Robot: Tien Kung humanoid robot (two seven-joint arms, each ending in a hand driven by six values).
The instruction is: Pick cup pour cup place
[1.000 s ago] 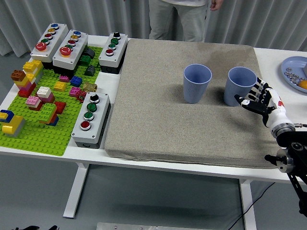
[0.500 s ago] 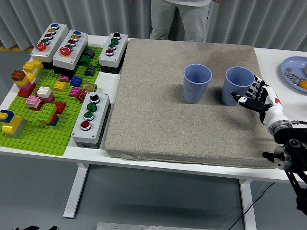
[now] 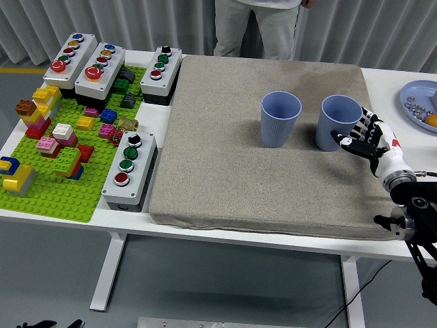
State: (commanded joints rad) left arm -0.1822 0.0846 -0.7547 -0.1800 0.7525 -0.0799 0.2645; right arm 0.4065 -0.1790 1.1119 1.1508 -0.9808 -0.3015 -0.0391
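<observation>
Head view: two blue cups are seen upright on a grey-brown mat (image 3: 259, 171) covering the centre and right of the white table (image 3: 382, 76). Left blue cup (image 3: 280, 118) stands at centre-right of the frame; right blue cup (image 3: 339, 122) stands just beside it, apart, further right. Right hand (image 3: 365, 137) is brought in from the lower right corner, black arm running off the right edge. Its fingers (image 3: 356, 132) are curled against the right side of the right blue cup, thumb at the cup's lower front; the cup is touched, but a full grasp cannot be told. The cup base is on the mat.

A green baseplate (image 3: 48, 178) with coloured toy bricks is seen at left of the frame. Four grey button boxes are placed around it: two at upper left (image 3: 85, 61), one at top centre-left (image 3: 160, 72), one at the mat's left edge (image 3: 128, 167). A blue plate (image 3: 418, 96) with small items lies at the right edge. A person's legs (image 3: 256, 27) are visible at the top centre, behind the table.
</observation>
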